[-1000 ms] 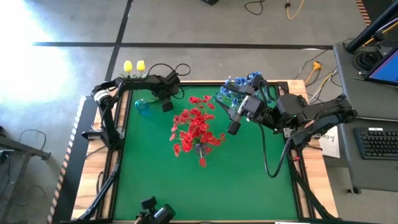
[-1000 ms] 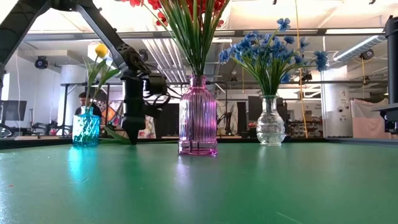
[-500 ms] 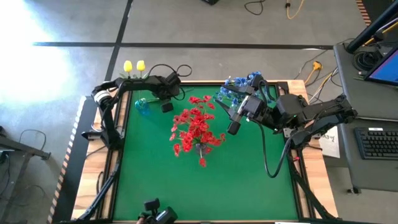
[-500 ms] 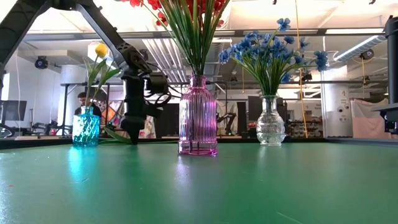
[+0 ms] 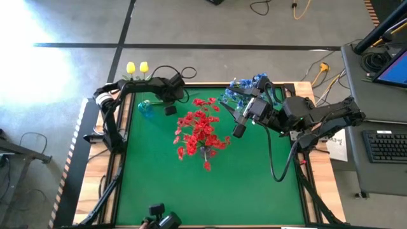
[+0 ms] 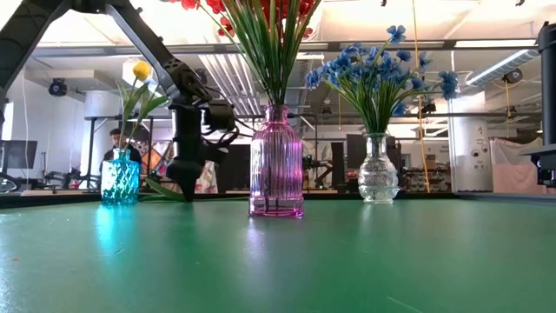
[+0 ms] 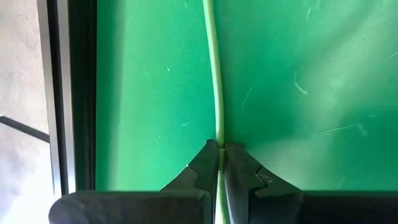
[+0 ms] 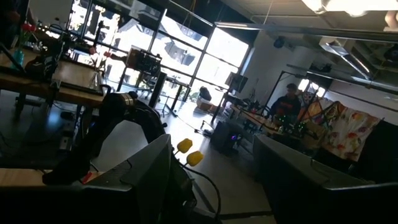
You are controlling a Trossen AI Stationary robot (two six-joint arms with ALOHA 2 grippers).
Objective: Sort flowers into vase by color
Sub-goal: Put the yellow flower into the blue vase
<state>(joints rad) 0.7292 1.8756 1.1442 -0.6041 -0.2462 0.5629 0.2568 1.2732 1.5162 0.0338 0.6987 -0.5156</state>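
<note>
1. Currently the left gripper (image 7: 219, 152) sits low near the table's (image 5: 210, 184) far left corner, its fingers (image 7: 205, 163) pinched shut on a thin green stem (image 7: 214, 68) lying on the green surface.
2. Just beside it stands a teal vase (image 6: 120, 176) holding yellow flowers (image 5: 137, 67), whose heads reach past the far edge.
3. Red flowers (image 5: 200, 130) fill a pink vase (image 6: 276, 163) at the table's middle.
4. Blue flowers (image 5: 245, 89) stand in a clear vase (image 6: 379, 169) near the far right corner.
5. Meanwhile the right gripper (image 5: 239, 129) hovers between the red and blue bunches; it is partly open.
</note>
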